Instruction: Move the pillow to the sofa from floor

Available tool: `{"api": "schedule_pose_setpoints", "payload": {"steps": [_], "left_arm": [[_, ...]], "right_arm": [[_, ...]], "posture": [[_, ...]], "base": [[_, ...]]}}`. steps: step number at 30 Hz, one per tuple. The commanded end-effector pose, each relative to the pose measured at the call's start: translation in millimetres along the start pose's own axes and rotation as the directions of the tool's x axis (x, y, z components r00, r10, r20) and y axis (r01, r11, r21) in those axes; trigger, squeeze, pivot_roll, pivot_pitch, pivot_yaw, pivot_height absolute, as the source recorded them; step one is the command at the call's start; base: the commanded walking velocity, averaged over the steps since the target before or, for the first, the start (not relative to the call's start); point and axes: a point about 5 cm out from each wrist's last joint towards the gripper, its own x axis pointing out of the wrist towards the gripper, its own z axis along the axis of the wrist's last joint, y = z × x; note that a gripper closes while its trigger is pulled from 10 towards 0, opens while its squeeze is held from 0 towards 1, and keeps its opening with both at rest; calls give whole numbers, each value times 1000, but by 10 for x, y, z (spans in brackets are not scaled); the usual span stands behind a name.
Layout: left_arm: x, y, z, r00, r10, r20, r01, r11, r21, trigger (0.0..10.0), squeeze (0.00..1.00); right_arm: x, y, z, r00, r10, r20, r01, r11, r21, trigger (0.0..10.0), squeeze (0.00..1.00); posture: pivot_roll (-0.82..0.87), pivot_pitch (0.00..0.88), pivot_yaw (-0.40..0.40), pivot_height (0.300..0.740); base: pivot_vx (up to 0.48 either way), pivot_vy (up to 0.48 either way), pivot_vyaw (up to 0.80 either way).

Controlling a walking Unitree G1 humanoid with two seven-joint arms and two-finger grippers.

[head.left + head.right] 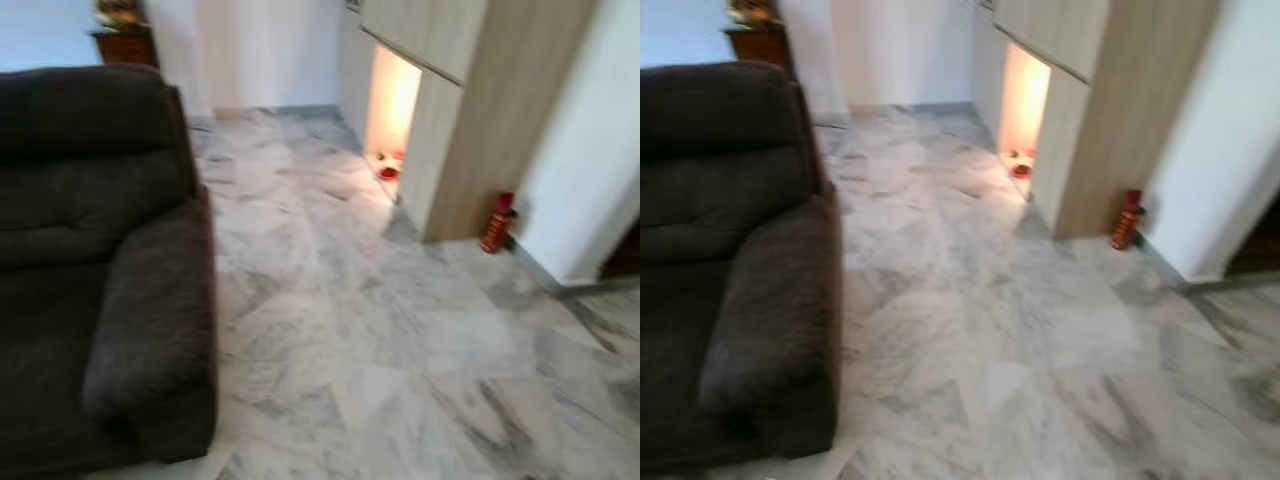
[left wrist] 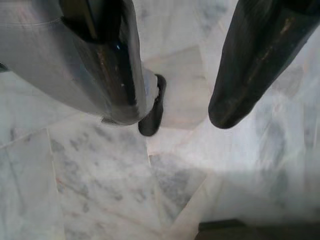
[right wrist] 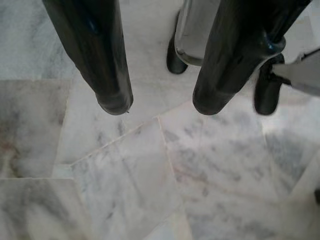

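Sofa (image 1: pixel 90 260), dark brown, stands on the robot's left over pale marble floor (image 1: pixel 380 330); which spot holds the pillow, I cannot tell. Left gripper (image 2: pixel 172 112) and right gripper (image 3: pixel 162 105) hang above the tiles, each with its 2 fingers spread, holding nothing

Legible text, labels, brands, numbers, signs: none. The head views are soft with blur. The small red cylindrical object (image 1: pixel 498 222) standing on the floor against the pale wood-grain cabinet (image 1: pixel 470 120) carries no marking that can be made out. The dark brown fabric sofa (image 1: pixel 90 270) and the white-and-grey marble floor tiles (image 1: pixel 380 330) bear no lettering.
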Motion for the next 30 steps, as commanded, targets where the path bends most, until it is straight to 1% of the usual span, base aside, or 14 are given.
{"api": "schedule_pose_setpoints", "payload": {"steps": [1, 6, 7, 9, 12, 16, 18, 19, 20, 22, 27, 30], "left_arm": [[47, 116, 230, 997, 69, -19, -60, 953, 297, 10000, 0], [47, 130, 244, 997, 74, -19, -65, 952, 298, 10000, 0], [48, 126, 241, 998, 63, -28, -51, 946, 320, 10000, 0], [48, 124, 239, 998, 59, -32, -45, 941, 335, 10000, 0], [42, 137, 225, 997, 69, -30, -56, 945, 322, 10000, 0], [37, 153, 211, 997, 74, -36, -58, 943, 329, 10000, 0], [35, 156, 206, 996, 75, -38, -59, 942, 331, 10000, 0], [34, 157, 201, 996, 76, -39, -59, 942, 330, 10000, 0], [34, 157, 201, 996, 76, -39, -59, 942, 330, 10000, 0], [33, 156, 195, 996, 76, -40, -59, 942, 330, 10000, 0], [26, 171, 179, 996, 77, -46, -56, 935, 350, 10000, 0], [26, 175, 186, 996, 80, -42, -59, 929, 366, 10000, 0]], "right_arm": [[169, 369, 643, 992, 59, 111, -69, 994, 86, 10000, 0], [171, 392, 650, 992, 59, 110, -69, 994, 90, 10000, 0], [171, 397, 649, 992, 59, 109, -69, 994, 90, 10000, 0], [171, 398, 646, 992, 59, 108, -69, 994, 90, 10000, 0], [170, 397, 641, 993, 57, 107, -67, 993, 93, 10000, 0], [170, 407, 639, 993, 56, 108, -67, 993, 100, 10000, 0], [171, 412, 634, 993, 56, 105, -67, 992, 108, 10000, 0], [171, 418, 622, 994, 51, 97, -63, 989, 135, 10000, 0], [171, 418, 622, 994, 51, 97, -63, 989, 135, 10000, 0], [170, 424, 619, 994, 51, 100, -67, 984, 166, 10000, 0], [170, 425, 625, 992, 64, 105, -81, 982, 168, 10000, 0], [169, 398, 629, 992, 56, 111, -75, 980, 183, 10000, 0]], "posture": [[103, 109, 2, 740], [104, 116, 10, 740], [104, 116, 10, 740], [104, 117, 10, 740], [104, 119, 11, 740], [103, 120, 12, 740], [103, 120, 12, 740], [105, 120, 11, 740], [105, 120, 11, 740], [106, 120, 10, 740], [104, 116, 9, 740], [108, 115, 8, 740]], "base": [[0, 0, 800], [0, 0, 800], [0, 0, 800], [0, 0, 800], [0, 0, 800], [0, 0, 800], [0, 0, 209], [0, 0, 0], [0, 0, 0], [0, 0, 0], [0, 0, 0], [0, 0, 0]]}}
